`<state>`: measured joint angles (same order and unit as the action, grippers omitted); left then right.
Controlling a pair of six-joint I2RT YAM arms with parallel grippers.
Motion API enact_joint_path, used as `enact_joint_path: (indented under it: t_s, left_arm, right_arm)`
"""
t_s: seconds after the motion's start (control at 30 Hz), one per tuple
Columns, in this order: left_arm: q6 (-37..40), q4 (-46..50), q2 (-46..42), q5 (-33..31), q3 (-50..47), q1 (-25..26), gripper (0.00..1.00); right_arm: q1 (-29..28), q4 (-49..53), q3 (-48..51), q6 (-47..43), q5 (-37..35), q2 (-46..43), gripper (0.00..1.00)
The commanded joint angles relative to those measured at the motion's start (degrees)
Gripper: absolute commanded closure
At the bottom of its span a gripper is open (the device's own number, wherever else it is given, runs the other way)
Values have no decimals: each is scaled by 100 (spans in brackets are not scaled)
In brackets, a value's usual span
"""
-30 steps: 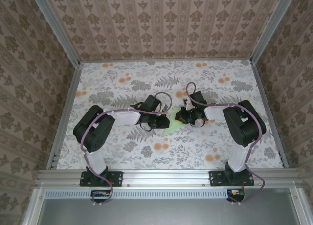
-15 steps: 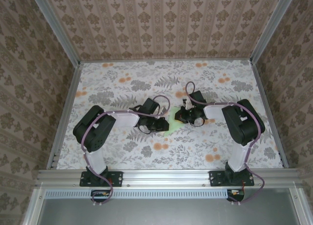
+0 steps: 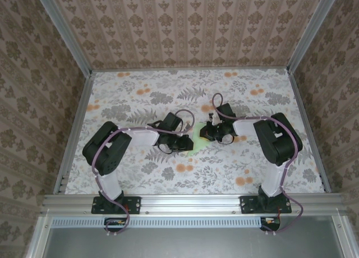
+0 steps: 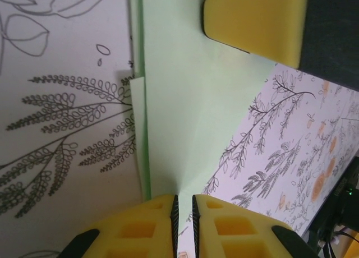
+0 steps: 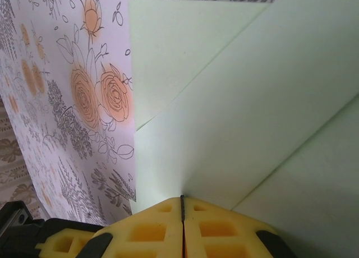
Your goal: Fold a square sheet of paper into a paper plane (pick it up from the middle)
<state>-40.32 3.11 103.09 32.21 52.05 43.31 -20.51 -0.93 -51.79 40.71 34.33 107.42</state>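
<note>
The square sheet of paper (image 3: 198,142) is pale green and part folded, lying at mid-table between my two grippers. In the right wrist view the paper (image 5: 235,118) shows diagonal flaps and creases. My right gripper (image 5: 182,199) is shut on its near edge. In the left wrist view the paper (image 4: 185,101) rises in a soft ridge that runs into my left gripper (image 4: 183,199), whose jaws are closed to a narrow gap on its tip. A yellow right fingertip (image 4: 255,22) rests at the paper's far side. From above, the left gripper (image 3: 189,143) and right gripper (image 3: 206,133) nearly meet.
The table (image 3: 140,95) has a floral cloth. Patterned walls and aluminium rails (image 3: 76,129) close it on three sides. Both arm bases sit on the near rail (image 3: 190,202). Cables loop over each wrist.
The left gripper has moved slightly toward the near rail. The right gripper has barely moved. In the last half second almost nothing has moved.
</note>
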Motion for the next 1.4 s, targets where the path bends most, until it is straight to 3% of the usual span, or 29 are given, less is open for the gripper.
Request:
enact_joint_path:
  t_s: [0.0,0.47,1.0,1.17,1.37]
  left_arm:
    - [45,244,-176,226,99,60,82]
    - [61,612,-135,-242,-134,114,85]
    - [-148,261,-297,-67,-480,136,85]
    - [-85,-143,-423,243,-94,-57,85]
    - [276,187,18,330,652,-202,85]
  right_arm:
    - [-16,488,103,-18,-546,480,92]
    - [-15,482,130,-41,-583,612,92]
    - [-14,591,147,-129,-638,629,92]
    - [-14,589,137,-130,-637,653,92]
    - [-14,567,126,-99,-620,697,92]
